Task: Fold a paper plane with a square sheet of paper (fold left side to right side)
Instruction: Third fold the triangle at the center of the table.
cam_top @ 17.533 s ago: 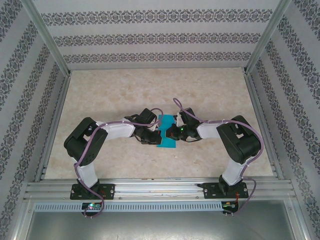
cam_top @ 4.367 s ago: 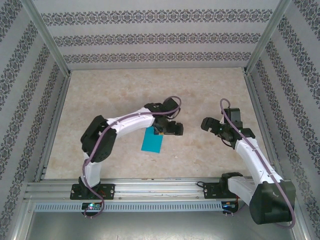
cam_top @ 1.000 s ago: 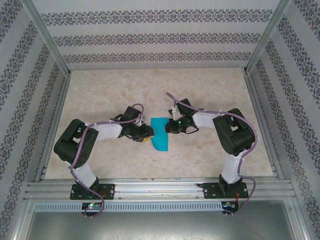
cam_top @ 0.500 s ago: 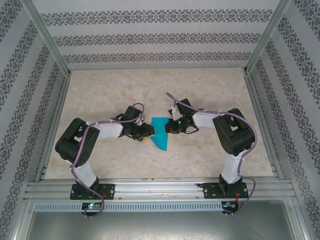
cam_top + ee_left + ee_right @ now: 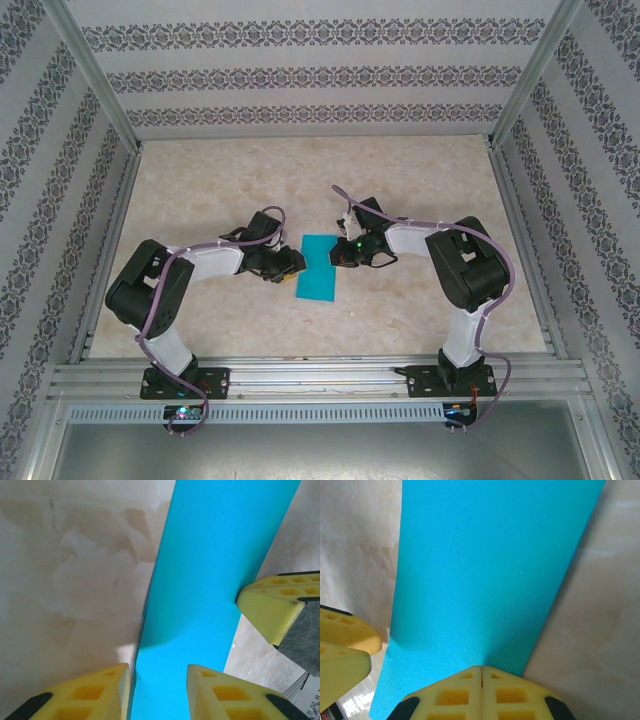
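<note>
The square sheet of paper lies on the table as a flat teal-blue rectangle, folded narrow, between the two arms. My left gripper sits at its left long edge. In the left wrist view its yellow fingers stand apart, and the paper and its left edge show in the gap at the left gripper. My right gripper is shut, and its joined tips rest on the paper near its right edge. No paper plane shape is visible.
The beige marbled tabletop surrounds the paper. Patterned walls and metal frame posts enclose the table on three sides. The right gripper's yellow finger shows across the paper in the left wrist view.
The paper went from a bent shape with a raised, skewed left part to a neat flat rectangle. The left gripper drew back slightly to the left. The right gripper stayed put.
</note>
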